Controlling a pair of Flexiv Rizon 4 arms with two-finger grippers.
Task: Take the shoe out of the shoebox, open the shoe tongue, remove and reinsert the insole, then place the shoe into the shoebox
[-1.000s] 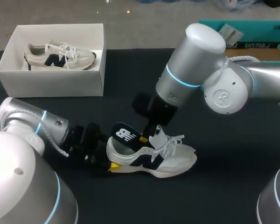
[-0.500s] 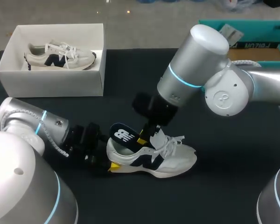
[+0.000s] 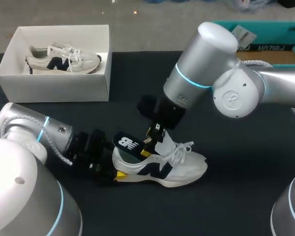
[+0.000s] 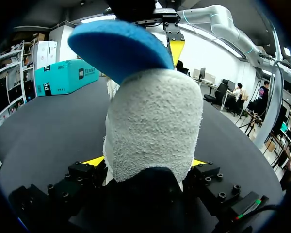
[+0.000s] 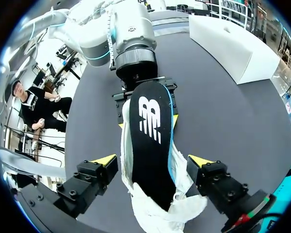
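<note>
- Lower left of the head view: the left gripper [image 3: 117, 170] sits mostly behind the heel of the shoe [image 3: 173, 167]; only one yellow tip shows.
- Left wrist view: the heel hides the toe and laces.
- The front end of the insole [image 3: 128, 144] is buried inside the shoe.

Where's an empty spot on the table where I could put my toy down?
Bare black table lies right of the white-and-navy sneaker, and also between it and the white cardboard shoebox. The middle is crowded: the left tool and right tool both crowd that sneaker.
</note>
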